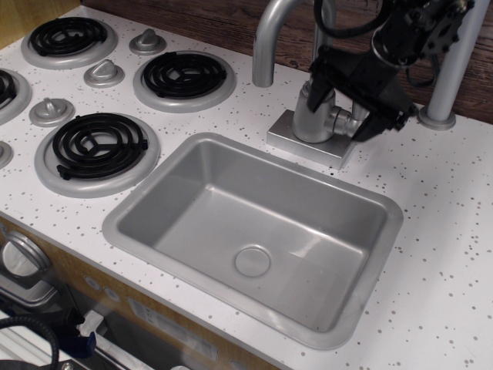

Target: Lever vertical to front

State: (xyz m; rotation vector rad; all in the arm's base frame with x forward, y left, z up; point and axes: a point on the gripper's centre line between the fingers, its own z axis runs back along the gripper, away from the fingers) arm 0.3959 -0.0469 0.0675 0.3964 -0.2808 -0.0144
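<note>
Gripper [337, 110] poised at faucet base [312, 141] behind sink [254, 231], jaws spread either side of lever [341, 121], whose hub projects toward the right of the base.

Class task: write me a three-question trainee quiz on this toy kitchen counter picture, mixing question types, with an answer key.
1. True or false: the black robot hand hangs over the rectangular grey sink basin's drain.
2. Which is nearest the hand? A) black coil burner B) short silver-grey faucet lever with rounded hub C) round sink drain
3. Fill in: the thick grey straight pole stands to the ____ of the curved silver gooseneck spout in the picture.

Key: 1 false; 2 B; 3 right.
</note>
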